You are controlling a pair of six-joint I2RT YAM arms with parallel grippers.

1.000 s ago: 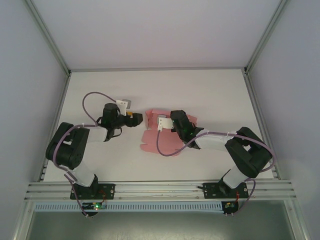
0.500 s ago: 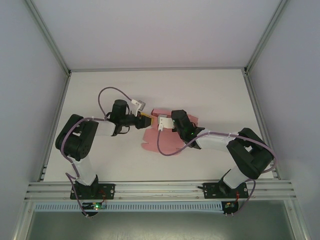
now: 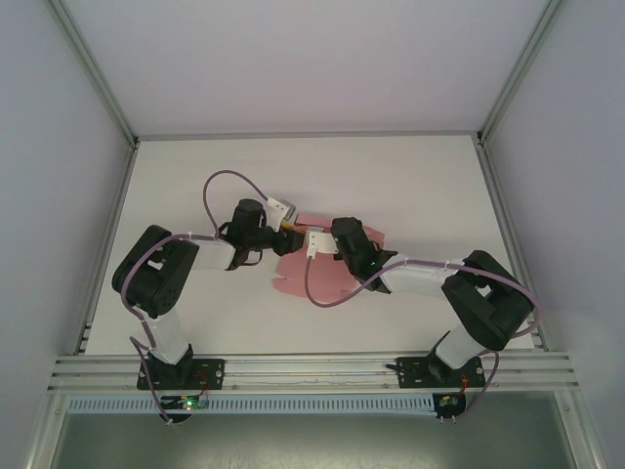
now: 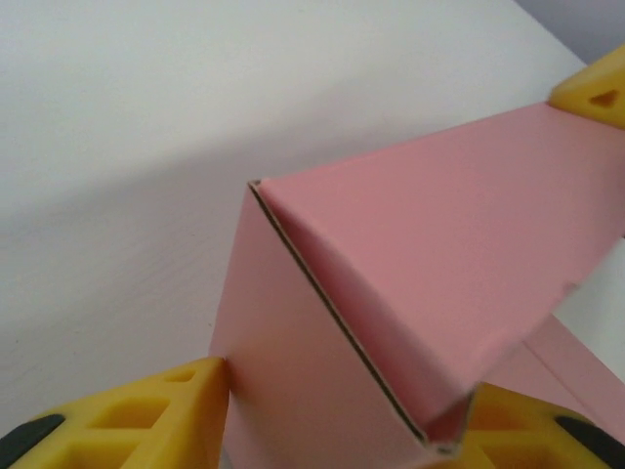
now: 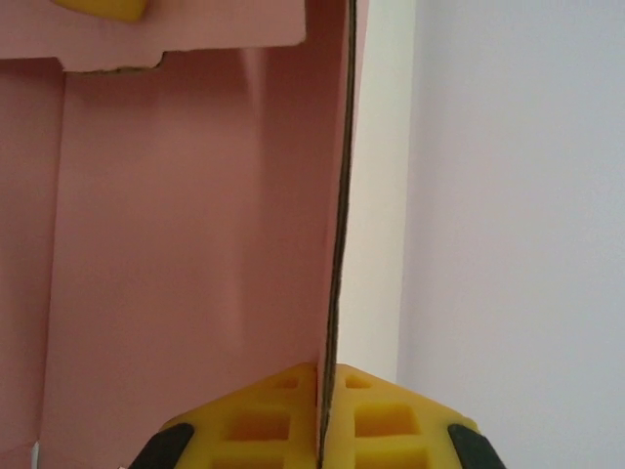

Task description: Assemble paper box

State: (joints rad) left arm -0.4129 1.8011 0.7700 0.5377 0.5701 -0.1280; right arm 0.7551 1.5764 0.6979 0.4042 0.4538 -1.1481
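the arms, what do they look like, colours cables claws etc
The left arm and right arm match: bulky black joint housings joined by white links, on black bases. A purple cable loops loosely along each. The left claw and right claw have yellow fingers with moulded lattice cut-outs and small black inserts.

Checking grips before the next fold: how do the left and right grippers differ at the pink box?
The left gripper has its jaws apart astride a folded corner of the paper box; the right gripper has its jaws shut on one thin panel. The left gripper reaches in from the left, the right gripper from the right. Both have yellow jaws.
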